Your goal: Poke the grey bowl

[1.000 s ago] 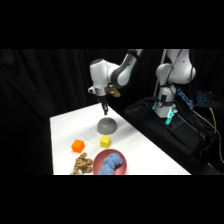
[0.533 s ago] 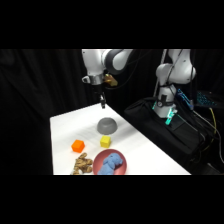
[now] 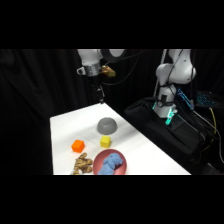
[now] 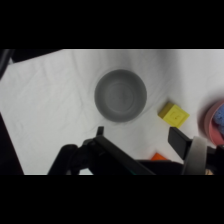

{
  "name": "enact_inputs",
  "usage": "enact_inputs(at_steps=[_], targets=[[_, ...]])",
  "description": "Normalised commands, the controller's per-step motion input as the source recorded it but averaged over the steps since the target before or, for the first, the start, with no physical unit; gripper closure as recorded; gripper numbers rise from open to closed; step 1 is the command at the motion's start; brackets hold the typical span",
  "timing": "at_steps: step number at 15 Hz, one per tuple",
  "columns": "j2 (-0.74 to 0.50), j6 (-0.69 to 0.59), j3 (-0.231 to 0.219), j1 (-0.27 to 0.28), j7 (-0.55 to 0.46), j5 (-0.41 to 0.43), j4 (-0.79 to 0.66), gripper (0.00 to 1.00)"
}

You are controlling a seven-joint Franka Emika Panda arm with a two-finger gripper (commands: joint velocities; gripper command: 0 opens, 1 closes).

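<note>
The grey bowl [image 3: 107, 125] sits mouth-down on the white desk [image 3: 65, 127], a smooth dome in the side view; from the wrist it shows as a round grey disc [image 4: 120, 95] with a faint ring about halfway out to its edge. The gripper [image 3: 100, 96] hangs well above the bowl and beyond it, toward the desk's far edge, touching nothing; in the wrist view the two fingers [image 4: 182, 142] stand well apart and empty, so it reads as spread wide, holding nothing.

Taking the bowl as landmark: the yellow cube [image 3: 105, 142] lies just beside it on the near side; the orange block [image 3: 77, 146] lies further off, near and to the picture's left of the bowl; the reddish-pink bowl [image 3: 99, 161] with a blue thing [image 3: 112, 163] inside it sits nearer the camera than the yellow cube; a brownish clutter [image 3: 82, 163] lies just beside that pink bowl, what it is I cannot tell.

To poke well, I judge the gripper should come in over the bowl's crown and descend straight; a touch on the sloping flank might skid the bowl into the yellow cube; closing the fingers first would likely give one blunt tip; the contact should be light and brief.

No brand, label or writing can be read anywhere in either view.
</note>
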Motion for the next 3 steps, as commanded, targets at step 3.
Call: enact_inputs(at_steps=[3], targets=[[-0.09,-0.19,0.021,0.022,0.02,-0.061,0.16,0.00]])
